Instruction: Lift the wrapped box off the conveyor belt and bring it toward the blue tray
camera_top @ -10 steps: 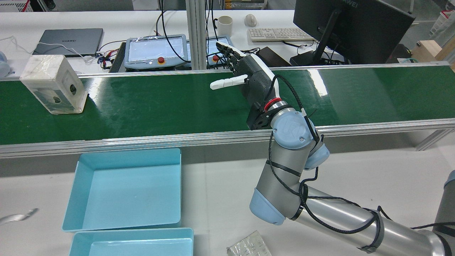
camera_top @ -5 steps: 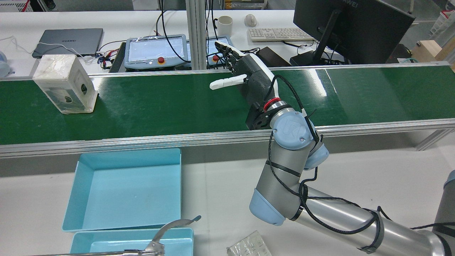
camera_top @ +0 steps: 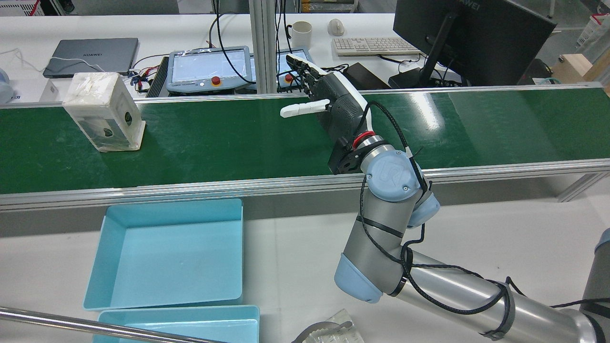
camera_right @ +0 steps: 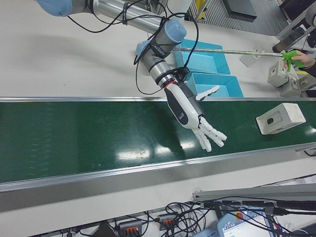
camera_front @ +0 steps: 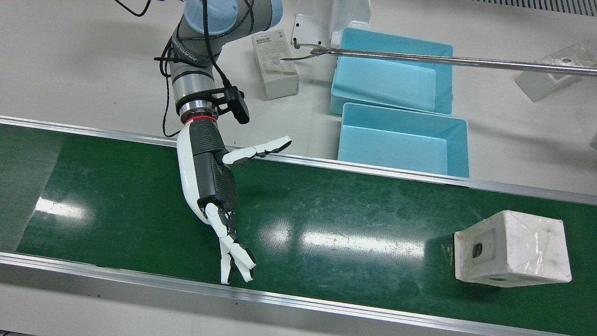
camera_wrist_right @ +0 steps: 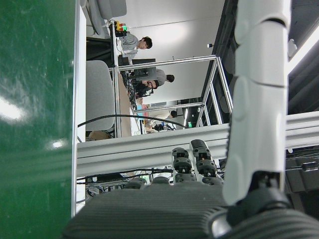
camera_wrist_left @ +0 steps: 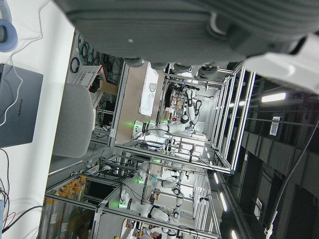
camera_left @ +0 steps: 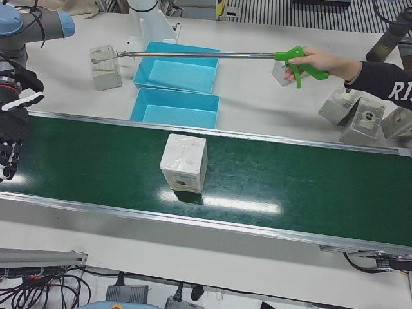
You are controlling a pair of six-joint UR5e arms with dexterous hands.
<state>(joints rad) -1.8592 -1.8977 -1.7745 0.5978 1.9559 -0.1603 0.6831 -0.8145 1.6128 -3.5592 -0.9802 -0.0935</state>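
The wrapped box (camera_top: pixel 102 112) is white, covered in clear film, and stands on the green conveyor belt (camera_top: pixel 238 143). It also shows in the front view (camera_front: pixel 513 249), the left-front view (camera_left: pixel 183 163) and the right-front view (camera_right: pixel 279 118). My right hand (camera_top: pixel 333 102) hovers over the middle of the belt, open and empty, fingers spread, well apart from the box (camera_front: pixel 212 186) (camera_right: pixel 190 111). Two blue trays (camera_top: pixel 167 257) (camera_front: pixel 396 149) lie on the table beside the belt. My left hand (camera_wrist_left: pixel 174 30) shows only as a grey palm edge in its own view.
A person holds a long grabber tool (camera_left: pixel 296 58); its rod (camera_front: pixel 443 58) crosses above the trays, and its claw is at a small box (camera_front: pixel 275 63) near my right arm's base. Several wrapped boxes (camera_left: pixel 360 116) lie on the table by the person.
The wrapped box has ridden the belt to the right in the rear view, closer to my right hand. The grabber rod has swung across the bottom. My right hand has barely moved.
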